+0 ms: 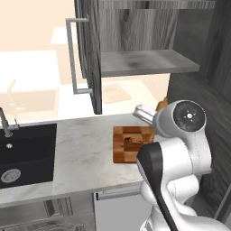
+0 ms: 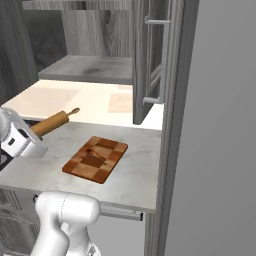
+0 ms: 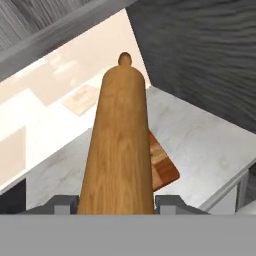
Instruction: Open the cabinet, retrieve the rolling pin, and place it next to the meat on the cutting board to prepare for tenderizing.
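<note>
The dark grey cabinet [image 1: 90, 54] stands open, its shelf [image 1: 149, 63] bare and both doors swung out, each with a silver handle [image 2: 162, 60]. My gripper [image 3: 117, 204] is shut on the orange-brown rolling pin [image 3: 120, 145], which points away from the hand with its knob far out. In the right base view the rolling pin [image 2: 52, 122] hangs above the counter, left of the checkered cutting board [image 2: 95, 158], held by my gripper [image 2: 31, 134]. The reddish-brown meat [image 2: 91, 156] lies on the board. My arm hides part of the cutting board [image 1: 126, 145] in the left base view, but not the meat [image 1: 131, 140].
A black sink [image 1: 27, 153] with a faucet [image 1: 5, 122] sits at the left of the marble counter [image 1: 81, 153]. A plain pale board [image 2: 121, 102] lies on the far counter. A tall grey panel [image 2: 215, 125] closes off the right side.
</note>
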